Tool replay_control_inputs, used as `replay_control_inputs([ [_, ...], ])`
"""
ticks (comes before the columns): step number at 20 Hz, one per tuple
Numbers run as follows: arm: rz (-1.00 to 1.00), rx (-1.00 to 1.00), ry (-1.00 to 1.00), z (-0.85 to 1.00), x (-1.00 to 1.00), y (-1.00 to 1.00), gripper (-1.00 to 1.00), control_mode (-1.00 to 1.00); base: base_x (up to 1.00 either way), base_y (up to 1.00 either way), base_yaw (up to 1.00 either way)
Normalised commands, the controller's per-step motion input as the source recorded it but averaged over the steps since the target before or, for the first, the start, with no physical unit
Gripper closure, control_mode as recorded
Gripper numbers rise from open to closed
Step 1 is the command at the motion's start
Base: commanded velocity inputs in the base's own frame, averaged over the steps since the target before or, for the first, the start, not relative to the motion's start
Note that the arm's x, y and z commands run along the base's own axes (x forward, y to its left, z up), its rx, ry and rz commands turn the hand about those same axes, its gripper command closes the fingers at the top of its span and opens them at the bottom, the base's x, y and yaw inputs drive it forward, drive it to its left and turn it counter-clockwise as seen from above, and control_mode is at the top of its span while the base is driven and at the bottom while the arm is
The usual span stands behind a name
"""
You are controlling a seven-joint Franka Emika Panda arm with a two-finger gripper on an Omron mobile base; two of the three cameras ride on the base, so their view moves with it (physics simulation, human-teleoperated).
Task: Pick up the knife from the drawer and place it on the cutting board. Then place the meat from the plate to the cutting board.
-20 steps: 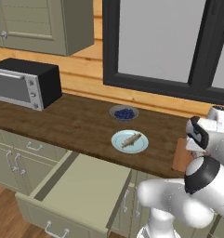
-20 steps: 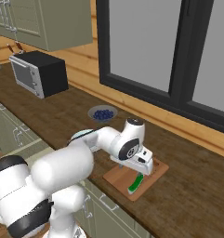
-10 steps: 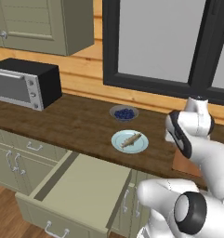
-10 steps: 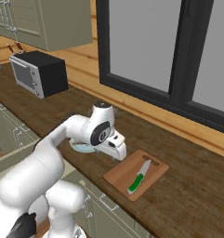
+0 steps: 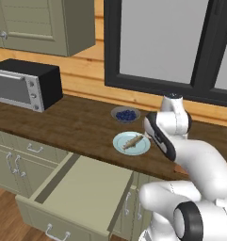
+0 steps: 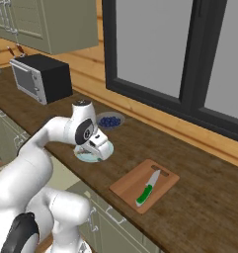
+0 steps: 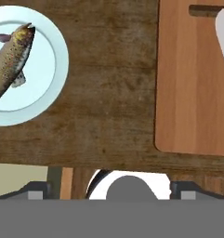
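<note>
I am looking down through the hand camera at the dark wooden counter (image 7: 108, 93), and my gripper (image 7: 108, 188) is hovering over bare wood between the plate (image 7: 57, 69) and the cutting board (image 7: 192, 93), its two finger tips spread wide apart with nothing between them. The meat (image 7: 10, 58), which shows here as a speckled brown fish, is lying across the pale blue plate, its length running slantwise inside the rim. In the right base view the knife (image 6: 148, 188) is resting on the cutting board (image 6: 128, 185), green handle toward the near edge and grey blade pointing at the handle slot. In that view the gripper (image 6: 97, 144) is hanging over the near part of the plate (image 6: 108, 148), though I cannot tell its exact height above the counter. The drawer (image 5: 82, 193) is standing pulled out below the counter, its pale inside showing. A grey bowl of berries (image 5: 125, 114) is sitting just behind the plate, and a black toaster oven (image 5: 25, 84) is sitting well off to the left.
</note>
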Motion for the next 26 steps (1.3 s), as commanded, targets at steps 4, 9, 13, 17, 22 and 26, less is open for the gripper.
replay_control_inputs([
  [4,-0.03,0.00,0.00,0.08,0.58,0.40,-1.00,-1.00,0.00,0.00,0.00],
  [9,-0.01,0.00,0.03,0.09,0.55,0.30,-1.00,-1.00,0.00,0.00,0.00],
  [13,-0.01,0.00,0.01,0.00,0.33,0.35,-1.00,-1.00,0.00,0.00,0.00],
  [17,0.00,0.00,0.05,-0.01,0.37,0.27,-1.00,-1.00,0.00,0.00,0.00],
  [22,0.00,0.00,0.04,-0.14,0.15,0.14,-1.00,-1.00,0.00,0.00,0.00],
  [26,0.00,0.00,0.01,-0.36,0.19,0.07,-1.00,-1.00,0.00,0.00,0.00],
])
